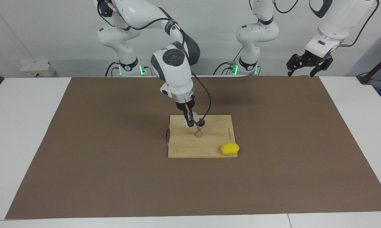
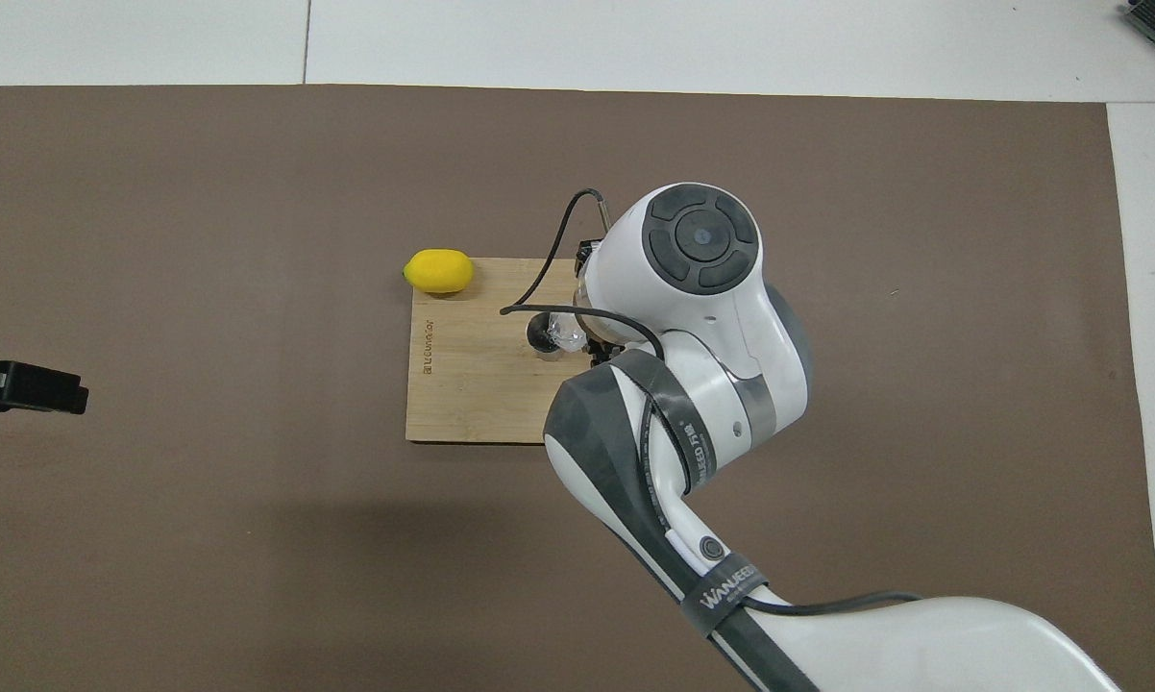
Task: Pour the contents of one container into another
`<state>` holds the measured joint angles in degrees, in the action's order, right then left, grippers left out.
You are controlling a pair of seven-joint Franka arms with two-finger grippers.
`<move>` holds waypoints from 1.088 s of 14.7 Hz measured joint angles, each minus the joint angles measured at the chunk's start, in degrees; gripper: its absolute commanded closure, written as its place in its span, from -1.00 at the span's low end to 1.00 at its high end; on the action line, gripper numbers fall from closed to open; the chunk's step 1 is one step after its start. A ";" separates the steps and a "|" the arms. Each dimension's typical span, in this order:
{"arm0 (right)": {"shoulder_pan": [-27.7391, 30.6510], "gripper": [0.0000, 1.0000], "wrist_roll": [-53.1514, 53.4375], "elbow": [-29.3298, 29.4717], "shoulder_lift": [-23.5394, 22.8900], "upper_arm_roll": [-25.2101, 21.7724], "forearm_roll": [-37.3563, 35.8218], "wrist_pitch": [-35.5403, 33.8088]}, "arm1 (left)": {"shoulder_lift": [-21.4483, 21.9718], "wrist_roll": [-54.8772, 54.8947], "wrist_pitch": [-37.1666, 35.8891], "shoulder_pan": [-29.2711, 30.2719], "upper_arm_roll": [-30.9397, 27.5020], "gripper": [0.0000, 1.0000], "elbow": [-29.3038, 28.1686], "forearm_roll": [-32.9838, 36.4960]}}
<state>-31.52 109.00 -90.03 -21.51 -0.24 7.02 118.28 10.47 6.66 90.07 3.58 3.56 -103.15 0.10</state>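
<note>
The steel jigger (image 1: 199,130) (image 2: 541,334) stands upright on the wooden cutting board (image 1: 184,147) (image 2: 462,394). My right gripper (image 1: 190,119) is shut on the clear glass tumbler (image 1: 193,117) (image 2: 568,333) and holds it tipped over the jigger's top cone. The right arm's wrist hides most of the gripper in the overhead view. My left gripper (image 1: 307,66) (image 2: 30,386) hangs open and waits high above the mat's corner at the left arm's end of the table, holding nothing.
A yellow lemon (image 1: 230,148) (image 2: 437,271) lies on the board's corner farthest from the robots, toward the left arm's end. A brown mat (image 1: 114,177) covers the white table (image 1: 22,126). A thin metal handle (image 1: 167,135) sticks out of the board's edge.
</note>
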 measured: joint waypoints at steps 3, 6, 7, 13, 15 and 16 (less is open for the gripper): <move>-0.30 1.00 0.00 0.00 0.00 -0.01 -0.50 0.00 | -3.86 0.00 0.59 -0.24 0.30 -1.00 2.59 0.00; -0.30 1.00 0.04 0.00 0.00 -0.05 -1.85 -0.04 | -9.38 -0.42 0.26 -1.04 -0.02 -1.00 8.39 0.00; -0.30 1.00 0.04 0.00 0.00 -0.07 -1.90 -0.04 | -10.28 -0.77 0.44 -1.38 -0.36 -1.00 9.21 0.00; -0.40 1.00 0.04 0.05 0.00 -0.04 -3.64 -0.04 | -12.72 -2.36 1.70 -3.44 -1.80 -1.00 9.90 0.00; -0.41 1.00 0.04 0.07 0.00 -0.04 -3.99 -0.04 | -12.70 -2.40 1.50 -3.45 -2.05 -1.00 9.99 0.00; -0.41 1.00 0.04 0.10 0.00 -0.03 -4.00 -0.04 | -12.67 -2.41 1.23 -3.44 -2.21 -1.00 10.04 0.00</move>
<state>-31.93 109.04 -89.93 -21.51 -0.27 3.02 118.24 -2.20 4.25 91.30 0.13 1.35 -93.11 0.11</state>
